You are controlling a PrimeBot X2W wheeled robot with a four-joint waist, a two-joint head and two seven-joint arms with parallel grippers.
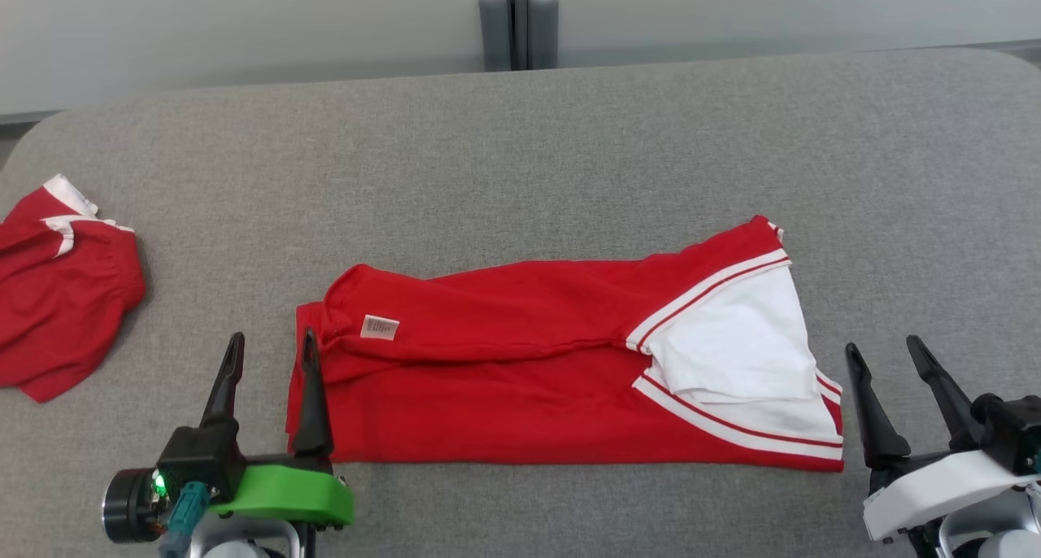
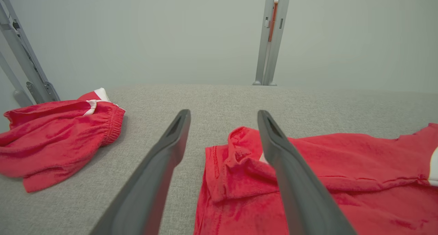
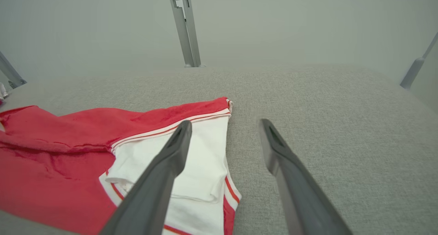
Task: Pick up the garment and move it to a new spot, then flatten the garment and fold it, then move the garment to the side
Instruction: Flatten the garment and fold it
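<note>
While left gripper [image 1: 272, 337] and right gripper [image 1: 882, 343] gape empty, the garment [image 1: 504, 371] lies between.

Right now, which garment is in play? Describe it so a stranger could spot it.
On the grey table, look near the front edge, between the left gripper and right gripper. The garment there lies flat and long, red with a white panel at its right end; the other red garment sits bunched at the table's left edge.
</note>
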